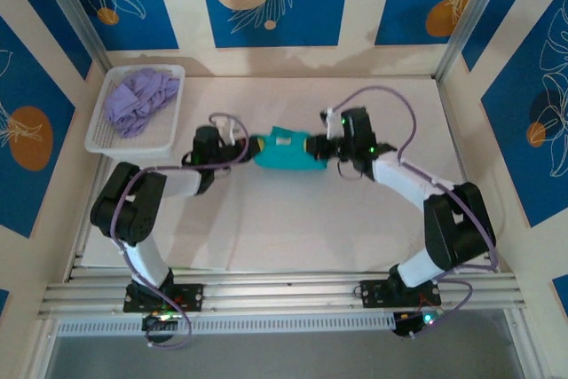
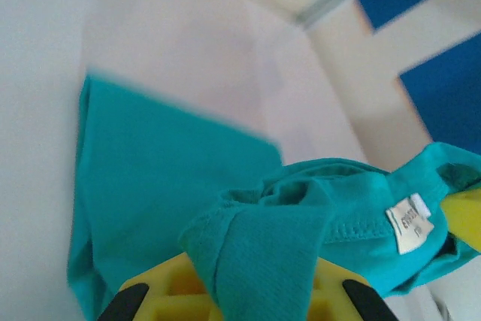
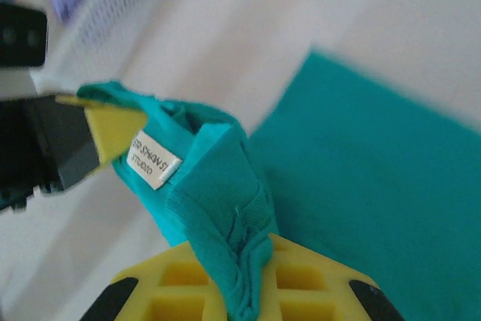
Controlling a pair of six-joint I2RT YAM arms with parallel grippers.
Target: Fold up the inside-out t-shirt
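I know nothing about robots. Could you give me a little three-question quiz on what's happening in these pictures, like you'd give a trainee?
1. True or false: the teal t-shirt lies spread out flat, untouched.
2. Where is the lavender garment? A) in the white basket B) hanging from a wall panel C) draped over an arm
3. Fill in: a small white ___ is sewn inside the t-shirt's collar.

Key
1. False: the left gripper and the right gripper are each shut on it, with the cloth bunched between them.
2. A
3. label
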